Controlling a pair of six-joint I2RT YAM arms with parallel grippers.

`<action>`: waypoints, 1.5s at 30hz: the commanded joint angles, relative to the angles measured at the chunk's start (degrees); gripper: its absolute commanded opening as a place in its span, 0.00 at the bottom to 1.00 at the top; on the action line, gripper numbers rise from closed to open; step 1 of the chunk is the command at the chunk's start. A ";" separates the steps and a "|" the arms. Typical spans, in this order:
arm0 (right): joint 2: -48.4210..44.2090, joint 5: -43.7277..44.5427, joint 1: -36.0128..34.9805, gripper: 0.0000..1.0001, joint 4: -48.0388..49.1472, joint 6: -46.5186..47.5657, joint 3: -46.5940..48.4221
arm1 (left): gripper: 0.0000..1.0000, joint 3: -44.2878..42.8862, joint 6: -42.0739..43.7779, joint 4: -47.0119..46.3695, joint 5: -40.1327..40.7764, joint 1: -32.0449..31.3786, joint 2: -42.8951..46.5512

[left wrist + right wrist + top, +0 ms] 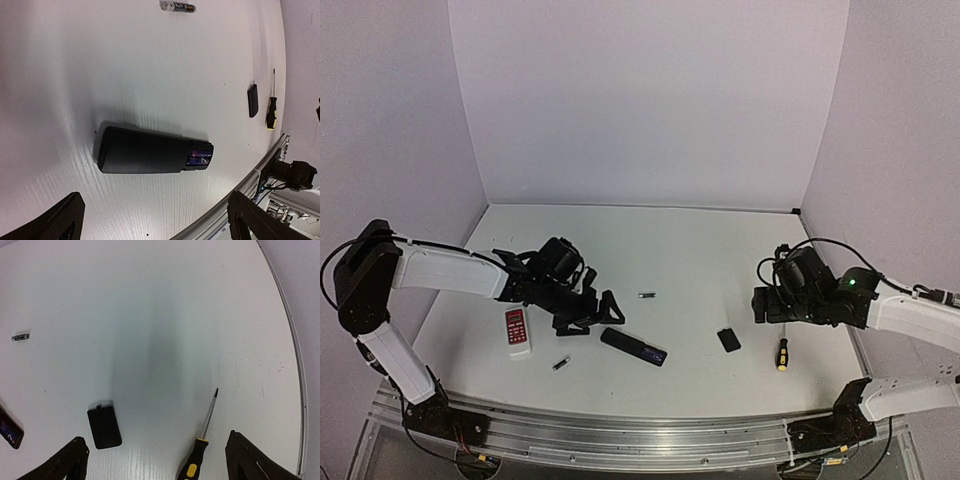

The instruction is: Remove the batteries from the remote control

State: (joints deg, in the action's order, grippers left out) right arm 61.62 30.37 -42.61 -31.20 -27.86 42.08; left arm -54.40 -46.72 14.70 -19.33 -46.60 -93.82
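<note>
Two batteries are already out. The far battery (645,295) lies just beyond the black remote (145,156), and the near battery (561,363) sits off the remote's left end, toward the arm bases. A purple label is in the open bay at the remote's right end. I can't tell if any battery is seated there.

The left gripper (156,210) hangs right above the remote, jaws spread wide with nothing in them. The right gripper (155,450) is also wide and empty, well to the right of the remote, above the cover (104,426) and the screwdriver (200,455).

Handling-wise, my guess is these cells are light, hard and slick, so they'll roll if nudged. I'd pinch across the middle of the barrel. The remote looks light enough to skate on the table (700,250) unless the other arm pins it.

Only the left wrist view shows that purple label clearly. Only the top view catches the near battery and the white remote (517,330) left of the black one.
</note>
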 commanded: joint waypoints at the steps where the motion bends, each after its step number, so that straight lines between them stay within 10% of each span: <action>1: -3.51 3.71 0.25 0.91 -0.06 -2.93 -1.83 | 1.00 2.19 -5.86 -7.70 0.87 -2.84 0.58; 22: -7.34 5.05 0.22 0.93 -6.78 -12.53 -5.57 | 1.00 3.34 -10.42 -10.86 4.28 -6.75 -5.89; 45: -10.11 5.26 0.25 0.93 -8.42 -12.73 -6.78 | 1.00 -19.07 4.93 -9.68 -8.64 -8.18 -27.34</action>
State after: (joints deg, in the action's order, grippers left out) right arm 52.27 34.54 -42.61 -38.73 -39.75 35.47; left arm -71.20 -47.05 1.71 -21.79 -53.42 -116.62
